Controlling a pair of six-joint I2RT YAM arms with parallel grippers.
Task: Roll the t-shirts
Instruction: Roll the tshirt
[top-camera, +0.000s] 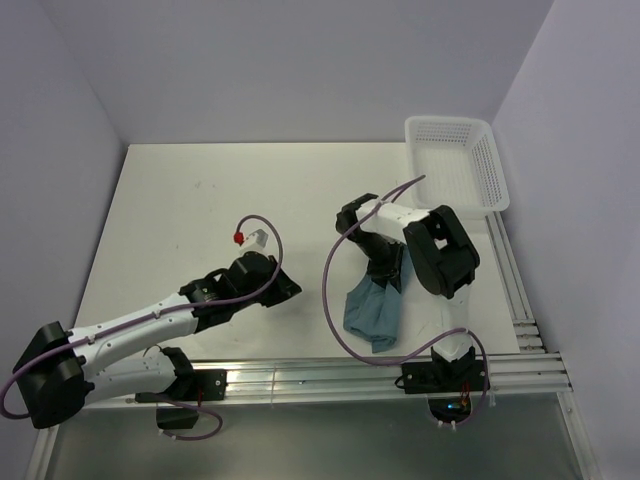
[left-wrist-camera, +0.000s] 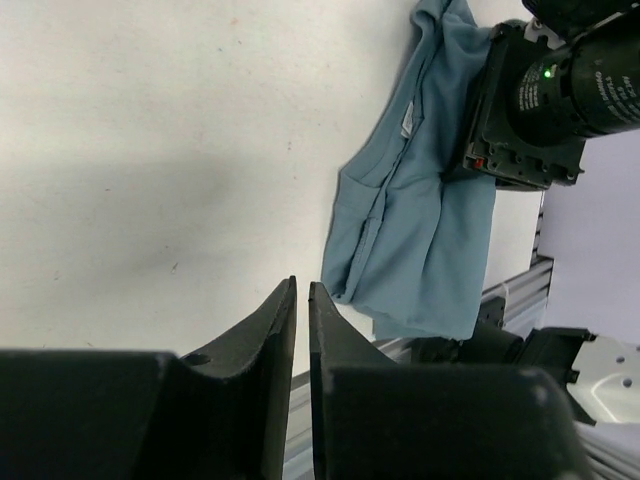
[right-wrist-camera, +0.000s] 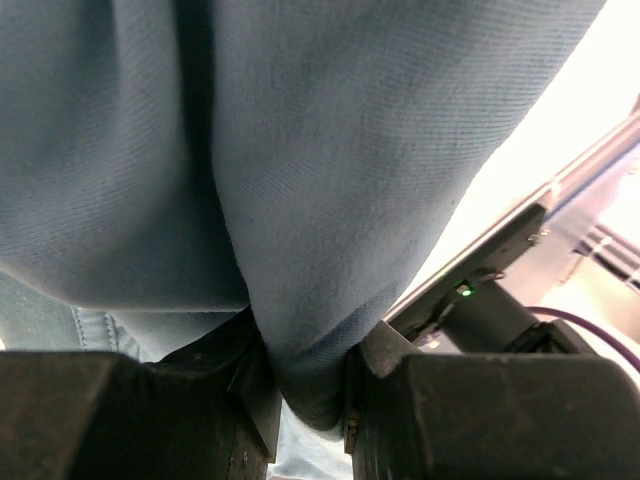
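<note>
The teal t-shirt (top-camera: 372, 310) hangs bunched from my right gripper (top-camera: 393, 277), its lower end near the table's front edge. In the right wrist view my right gripper (right-wrist-camera: 305, 375) is shut on a fold of the t-shirt (right-wrist-camera: 300, 180), which fills the view. In the left wrist view the t-shirt (left-wrist-camera: 410, 240) hangs below the right wrist's black camera housing. My left gripper (top-camera: 290, 287) is to the left of the shirt, apart from it. In the left wrist view my left gripper (left-wrist-camera: 302, 290) is shut and empty, its tips nearly touching.
A white mesh basket (top-camera: 455, 160) stands at the back right of the white table (top-camera: 200, 220). Aluminium rails (top-camera: 330, 378) run along the front edge and right side. Purple cables loop from both arms. Grey walls enclose the table.
</note>
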